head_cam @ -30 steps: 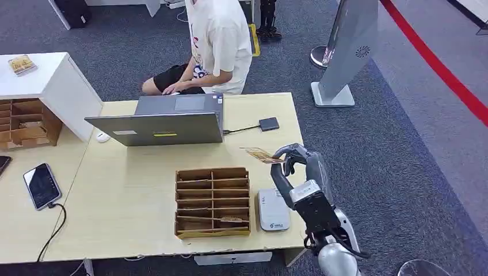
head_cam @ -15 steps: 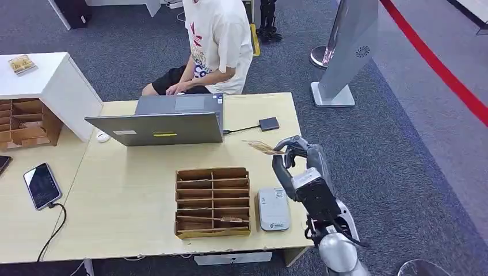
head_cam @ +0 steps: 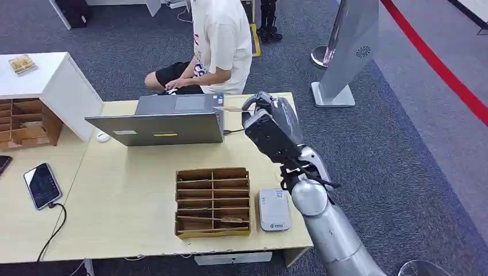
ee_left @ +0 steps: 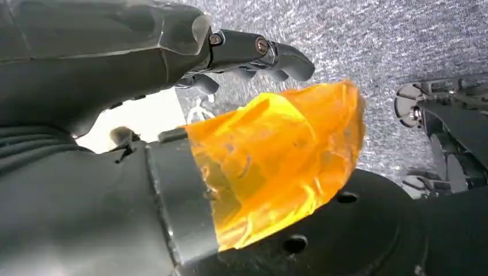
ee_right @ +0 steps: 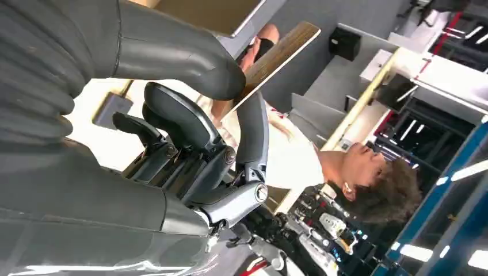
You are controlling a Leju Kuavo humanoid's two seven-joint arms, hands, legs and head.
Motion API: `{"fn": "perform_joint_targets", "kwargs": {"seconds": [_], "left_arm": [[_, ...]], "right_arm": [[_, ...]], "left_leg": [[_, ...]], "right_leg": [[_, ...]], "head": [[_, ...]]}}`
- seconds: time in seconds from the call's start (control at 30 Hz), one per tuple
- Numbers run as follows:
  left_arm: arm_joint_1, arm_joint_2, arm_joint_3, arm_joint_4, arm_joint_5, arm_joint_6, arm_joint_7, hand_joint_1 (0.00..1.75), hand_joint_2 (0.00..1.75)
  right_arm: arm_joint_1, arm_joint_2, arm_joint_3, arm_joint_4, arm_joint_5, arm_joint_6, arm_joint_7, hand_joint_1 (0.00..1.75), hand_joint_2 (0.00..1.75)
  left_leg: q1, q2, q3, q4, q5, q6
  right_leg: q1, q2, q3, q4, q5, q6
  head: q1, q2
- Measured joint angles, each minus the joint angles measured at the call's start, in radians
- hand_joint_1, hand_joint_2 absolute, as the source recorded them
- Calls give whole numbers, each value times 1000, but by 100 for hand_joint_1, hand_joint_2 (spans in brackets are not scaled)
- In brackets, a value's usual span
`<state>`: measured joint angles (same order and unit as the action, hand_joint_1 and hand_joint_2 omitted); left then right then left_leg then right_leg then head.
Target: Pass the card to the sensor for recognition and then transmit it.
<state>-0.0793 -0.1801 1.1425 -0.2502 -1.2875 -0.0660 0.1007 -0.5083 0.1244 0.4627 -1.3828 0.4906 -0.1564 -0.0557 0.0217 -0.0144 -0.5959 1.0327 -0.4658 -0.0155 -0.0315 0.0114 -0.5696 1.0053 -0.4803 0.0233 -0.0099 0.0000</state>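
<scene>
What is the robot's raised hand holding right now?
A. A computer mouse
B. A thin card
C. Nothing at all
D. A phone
B. The right hand, lifted above the table near the laptop, pinches a thin card between thumb and a finger; the right wrist view shows the same card held at its edge.

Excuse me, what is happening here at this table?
The robot's right hand holds a card up above the far side of the table, near the open laptop. A person sits behind the laptop. The white card reader lies on the near edge, beside a wooden sorting tray.
</scene>
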Motion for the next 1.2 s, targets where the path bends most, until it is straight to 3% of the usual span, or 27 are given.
{"fn": "perform_joint_targets", "kwargs": {"seconds": [0.7,1.2], "left_arm": [[-1,9,-35,0,-29,-6,19,0,0],[-2,6,-51,2,-36,-6,23,0,0]], "right_arm": [[-147,77,8,228,151,-23,36,175,175],[-188,124,28,322,212,-21,56,175,175]], "left_leg": [[0,0,0,0,0,0],[0,0,0,0,0,0]], "right_leg": [[0,0,0,0,0,0],[0,0,0,0,0,0]], "head": [[0,0],[0,0]]}}
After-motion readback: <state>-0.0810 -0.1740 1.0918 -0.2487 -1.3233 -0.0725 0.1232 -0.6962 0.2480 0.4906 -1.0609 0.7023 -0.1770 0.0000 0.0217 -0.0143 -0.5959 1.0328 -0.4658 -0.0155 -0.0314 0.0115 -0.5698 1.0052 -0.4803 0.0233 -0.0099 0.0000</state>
